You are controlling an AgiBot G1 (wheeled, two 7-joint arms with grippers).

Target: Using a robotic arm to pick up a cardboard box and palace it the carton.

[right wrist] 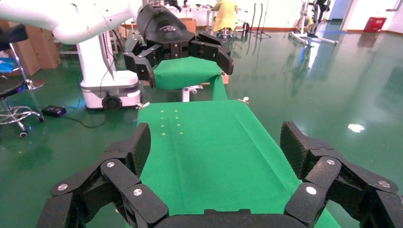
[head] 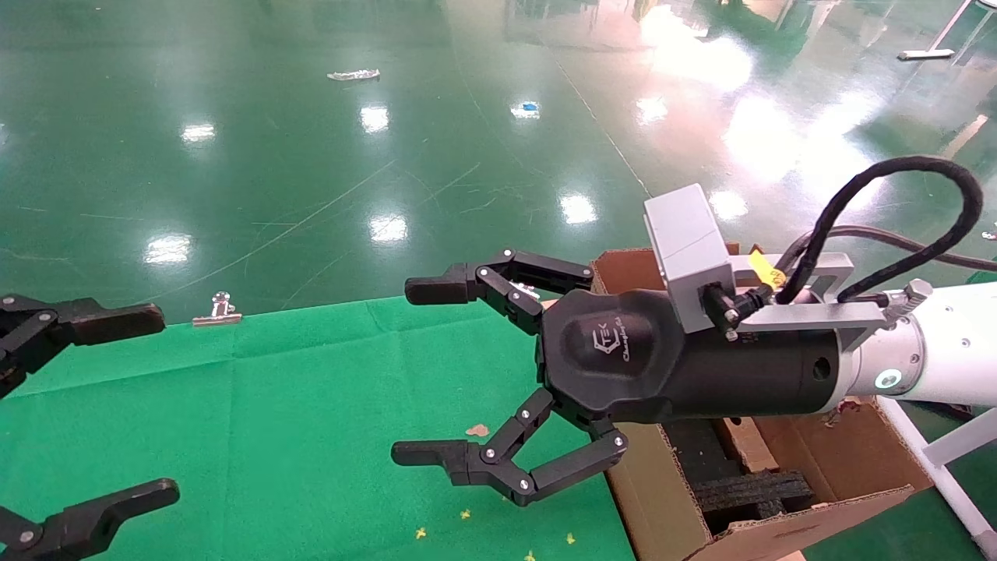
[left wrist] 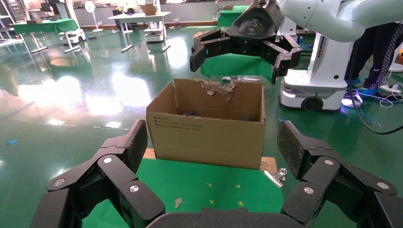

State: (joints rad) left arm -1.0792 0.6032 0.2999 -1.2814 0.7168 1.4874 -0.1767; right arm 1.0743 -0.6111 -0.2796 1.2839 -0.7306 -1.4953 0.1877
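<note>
My right arm (head: pixel 942 351), white with a grey camera block, reaches in from the right. Its right gripper (head: pixel 413 371) is open and empty, held above the green table just left of the carton (head: pixel 662 499). The gripper body is over the carton's left wall. The carton is large, brown and ragged-edged, with black foam (head: pixel 748 491) inside; it also shows in the left wrist view (left wrist: pixel 209 137). The small cardboard box does not show clearly in any view. My left gripper (head: pixel 160 403) is open and empty at the table's left edge.
The green cloth table (head: pixel 311 405) carries small yellow marks and a brown scrap (head: pixel 477 429). A metal clip (head: pixel 218 312) sits on its far edge. Shiny green floor lies beyond. A white robot base (left wrist: pixel 313 90) stands behind the carton.
</note>
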